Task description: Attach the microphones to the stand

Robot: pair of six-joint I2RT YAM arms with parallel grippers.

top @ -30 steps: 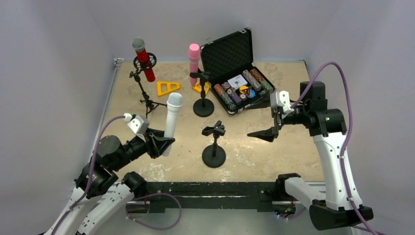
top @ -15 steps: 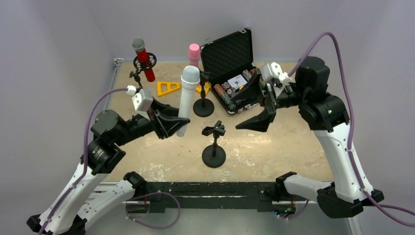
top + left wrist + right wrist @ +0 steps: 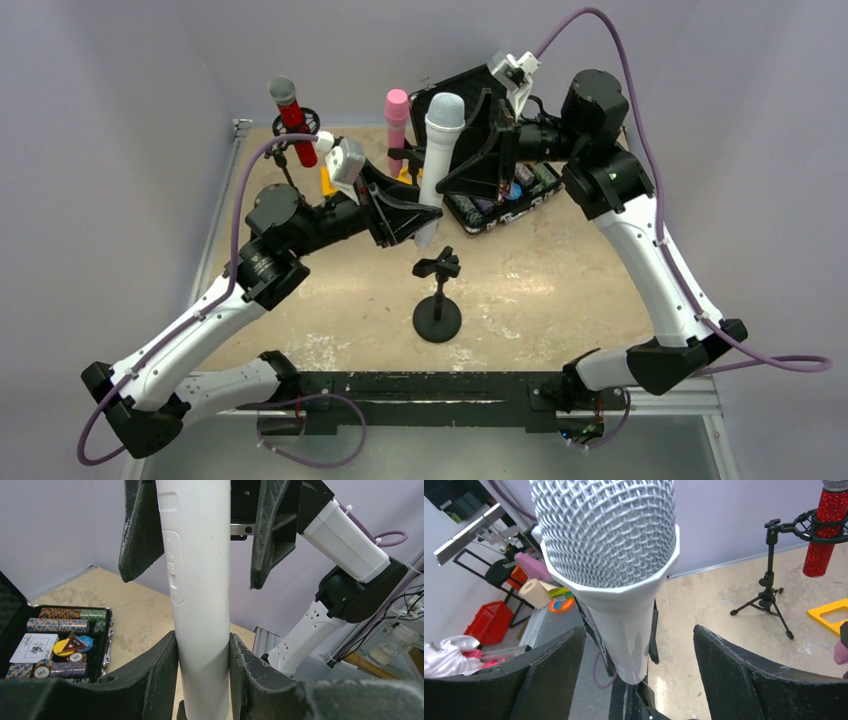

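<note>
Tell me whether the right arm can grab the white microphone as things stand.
Probably yes: the right gripper's open jaws flank the white microphone above the left gripper's hold, with nothing between.

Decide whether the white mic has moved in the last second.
Yes: the white mic went right and up the view, from left of the empty stand to above it.

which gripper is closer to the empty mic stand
Left: left gripper, clamping the white microphone's lower end, hovers behind the empty stand; right gripper straddles the microphone higher, farther back.
</note>
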